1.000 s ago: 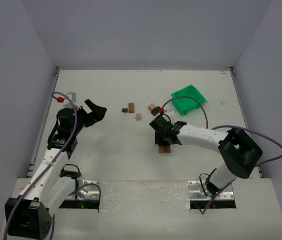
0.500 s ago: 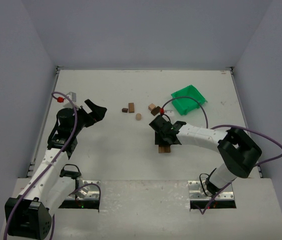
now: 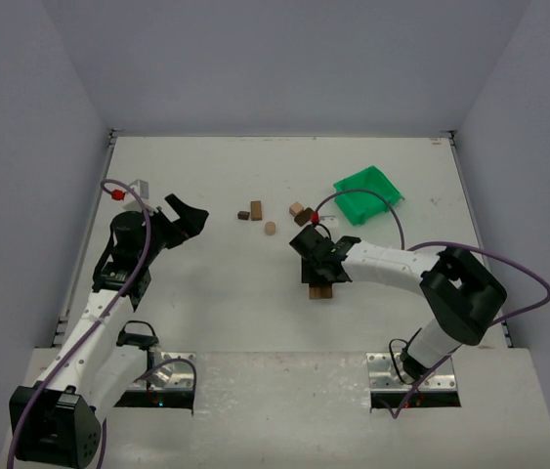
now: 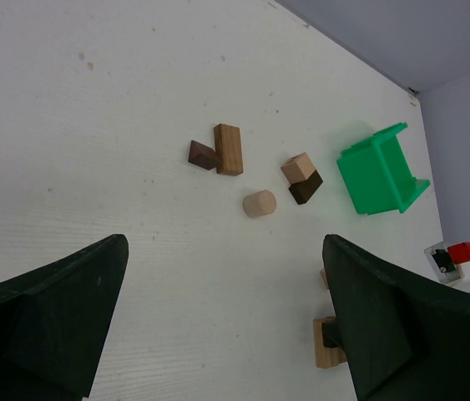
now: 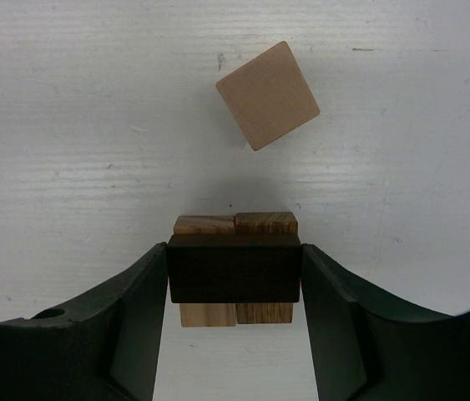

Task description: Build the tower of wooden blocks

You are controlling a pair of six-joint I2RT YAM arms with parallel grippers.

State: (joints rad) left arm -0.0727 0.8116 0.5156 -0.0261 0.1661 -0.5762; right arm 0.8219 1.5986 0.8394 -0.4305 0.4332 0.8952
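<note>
My right gripper (image 5: 235, 269) is shut on a dark brown rectangular block (image 5: 235, 267), held crosswise on or just above two tan blocks (image 5: 207, 224) that lie side by side on the table. These are the base of the wood block tower (image 3: 320, 291). In the top view the right gripper (image 3: 317, 266) covers most of it. A loose light tan cube (image 5: 268, 94) lies just beyond the base. My left gripper (image 3: 185, 217) is open and empty, held above the table at the left, far from the blocks.
Loose blocks lie at the back middle: a tan rectangular block (image 4: 229, 149), a small dark block (image 4: 203, 154), a short cylinder (image 4: 260, 203), and a light cube (image 4: 298, 167) against a dark block (image 4: 305, 188). A green bin (image 3: 369, 192) stands at the back right.
The right arm has shifted very slightly over the tower base with the dark block still in its jaws. The left arm has not moved.
</note>
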